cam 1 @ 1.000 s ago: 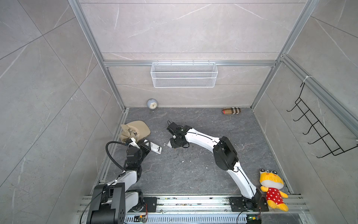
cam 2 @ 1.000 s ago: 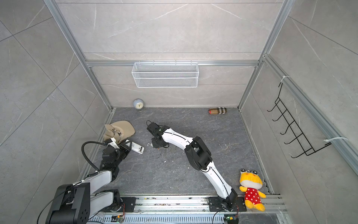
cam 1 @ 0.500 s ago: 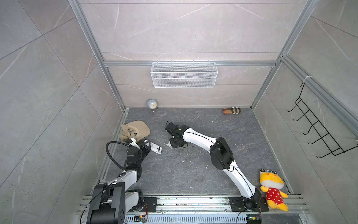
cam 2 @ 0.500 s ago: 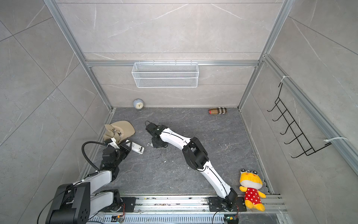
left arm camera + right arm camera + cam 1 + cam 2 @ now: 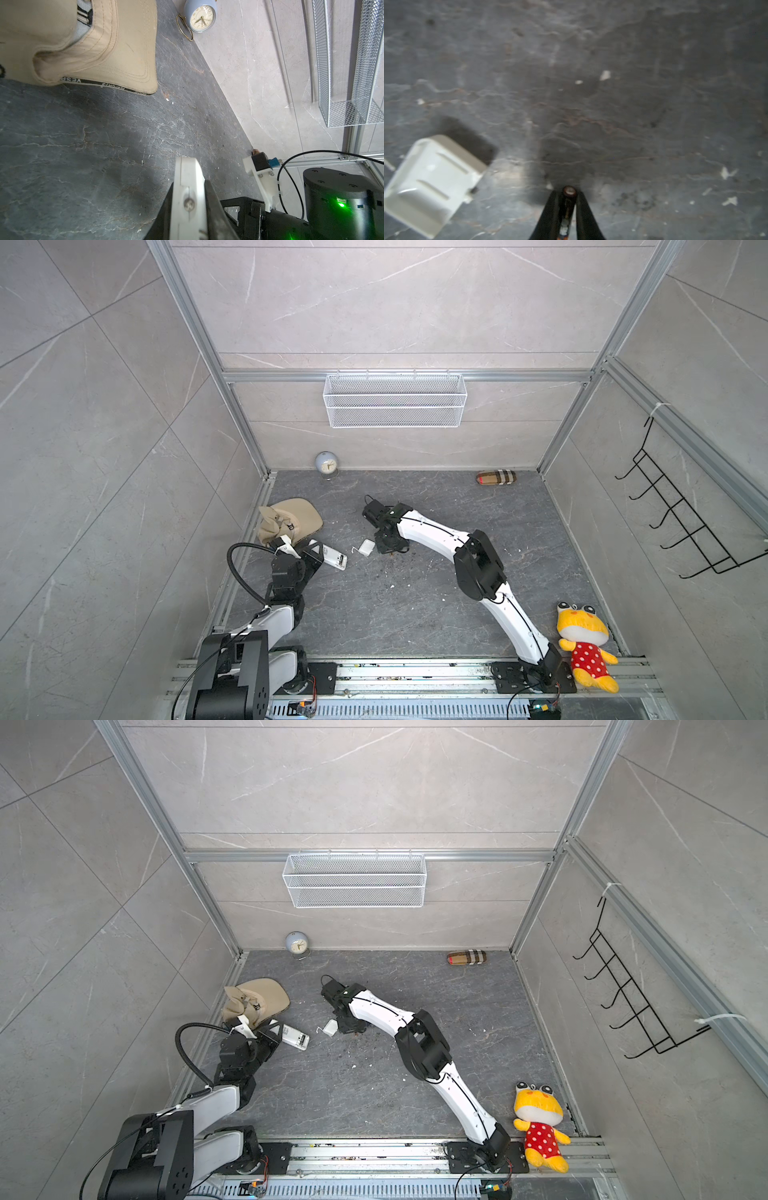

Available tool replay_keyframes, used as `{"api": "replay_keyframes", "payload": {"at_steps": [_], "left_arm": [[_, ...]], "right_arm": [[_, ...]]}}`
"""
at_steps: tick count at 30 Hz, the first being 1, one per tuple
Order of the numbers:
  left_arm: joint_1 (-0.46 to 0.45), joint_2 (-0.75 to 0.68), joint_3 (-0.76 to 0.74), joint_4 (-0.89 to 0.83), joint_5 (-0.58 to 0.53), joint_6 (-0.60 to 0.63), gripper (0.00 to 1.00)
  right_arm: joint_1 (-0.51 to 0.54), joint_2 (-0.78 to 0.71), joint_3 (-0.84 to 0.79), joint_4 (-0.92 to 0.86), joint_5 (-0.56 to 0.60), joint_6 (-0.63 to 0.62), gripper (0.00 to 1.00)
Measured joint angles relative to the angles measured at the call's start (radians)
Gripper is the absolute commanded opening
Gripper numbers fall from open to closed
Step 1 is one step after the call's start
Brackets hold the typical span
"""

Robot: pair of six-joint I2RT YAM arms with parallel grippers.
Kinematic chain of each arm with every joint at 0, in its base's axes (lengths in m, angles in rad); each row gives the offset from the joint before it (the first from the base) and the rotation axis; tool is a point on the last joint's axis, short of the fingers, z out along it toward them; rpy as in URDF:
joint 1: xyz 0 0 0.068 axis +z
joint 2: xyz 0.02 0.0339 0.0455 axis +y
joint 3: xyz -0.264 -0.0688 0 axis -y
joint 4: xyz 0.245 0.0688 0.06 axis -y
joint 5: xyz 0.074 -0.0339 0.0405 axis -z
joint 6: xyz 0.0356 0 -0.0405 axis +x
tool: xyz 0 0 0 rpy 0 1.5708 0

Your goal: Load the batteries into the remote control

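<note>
Left gripper (image 5: 311,553) is clamped on the remote control (image 5: 335,558) near the cap (image 5: 295,516); its back cover (image 5: 366,547) lies off, just beyond. Right gripper (image 5: 569,202) pinches one battery (image 5: 569,191) low by the floor (image 5: 415,605), beside that cover. Judging by this, neither battery is loaded; the other is not visible

Cap (image 5: 297,516): beige, just beyond left gripper (image 5: 319,552).
Clock (image 5: 326,463): round, at back wall (image 5: 395,448), well beyond left gripper.
Plaid pouch (image 5: 496,477): at back wall, well apart from right gripper (image 5: 386,548).
Plush frog (image 5: 584,645): yellow, red-dotted, at near right corner, far from right gripper.
</note>
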State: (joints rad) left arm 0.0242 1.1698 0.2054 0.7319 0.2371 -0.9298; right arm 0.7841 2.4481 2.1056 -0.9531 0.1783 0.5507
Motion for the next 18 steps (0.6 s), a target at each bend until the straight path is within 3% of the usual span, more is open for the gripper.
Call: {"api": "replay_keyframes", "payload": {"at_steps": [12,18], "left_arm": [[0.000,-0.014,0.000,-0.004,0.000,0.000,0.00],[0.000,-0.014,0.000,-0.004,0.001,0.000,0.00]], "right_arm": [[-0.135,-0.181,-0.323,0.135,0.012,0.098,0.12],[-0.150,-0.195,-0.345,0.155,-0.017,0.116,0.16]]}}
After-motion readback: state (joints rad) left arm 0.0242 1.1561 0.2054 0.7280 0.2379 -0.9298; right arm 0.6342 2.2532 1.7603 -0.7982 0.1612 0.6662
